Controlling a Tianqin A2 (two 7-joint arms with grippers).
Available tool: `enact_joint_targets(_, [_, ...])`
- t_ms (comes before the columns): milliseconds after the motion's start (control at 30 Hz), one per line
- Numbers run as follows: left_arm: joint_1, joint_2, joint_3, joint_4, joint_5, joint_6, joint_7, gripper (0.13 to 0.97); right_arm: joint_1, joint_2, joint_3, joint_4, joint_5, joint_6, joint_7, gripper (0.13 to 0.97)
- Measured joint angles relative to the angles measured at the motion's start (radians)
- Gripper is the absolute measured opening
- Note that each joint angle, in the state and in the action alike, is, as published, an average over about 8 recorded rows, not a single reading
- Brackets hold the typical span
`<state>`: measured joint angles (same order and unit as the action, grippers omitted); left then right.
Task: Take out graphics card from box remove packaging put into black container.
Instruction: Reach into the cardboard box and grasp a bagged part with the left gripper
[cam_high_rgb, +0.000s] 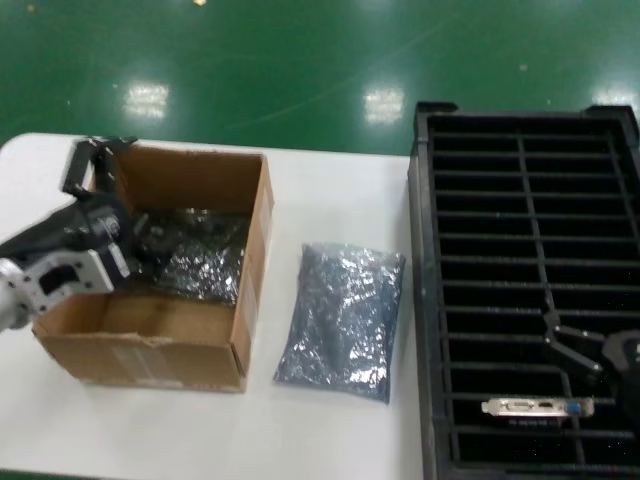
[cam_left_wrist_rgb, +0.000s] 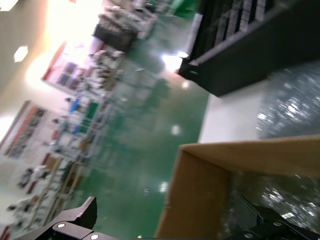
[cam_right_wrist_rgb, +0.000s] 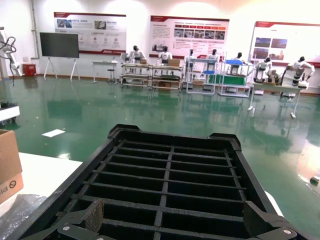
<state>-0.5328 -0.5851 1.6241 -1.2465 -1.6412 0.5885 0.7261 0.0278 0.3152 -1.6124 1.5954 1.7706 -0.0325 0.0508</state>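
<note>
A cardboard box (cam_high_rgb: 160, 340) is being shown standing on the left part of a white table (cam_high_rgb: 330, 190), with a crinkled silver bag (cam_high_rgb: 200, 255) lying inside it. The left gripper (cam_high_rgb: 105, 190) is being held over the box's left side, its fingers spread apart, one reaching inside the box near the bag and one outside above the far left corner; nothing is being gripped. A second silver bag (cam_high_rgb: 343, 320) is lying flat on the table between the box and the black slotted crate (cam_high_rgb: 530, 170), apart from both. In the crate's near right part, a graphics card (cam_high_rgb: 538, 407) is being shown seated in a slot, its silver port bracket facing up. The right gripper (cam_high_rgb: 580, 350) is being held just above that card, fingers parted and touching nothing.
</note>
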Motion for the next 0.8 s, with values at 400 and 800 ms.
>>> enact_joint_targets(400, [-0.291,0.02,0.251,0.366,0.197,0.122,-0.006,0.966,0.0,0.0,0.0,0.0,0.0,0.0,0.0,0.966])
enact_joint_targets(800, [-0.488,0.138,0.338,0.732,0.238,0.102,0.218,0.966,0.0,0.0,0.0,0.0,0.0,0.0,0.0,0.966])
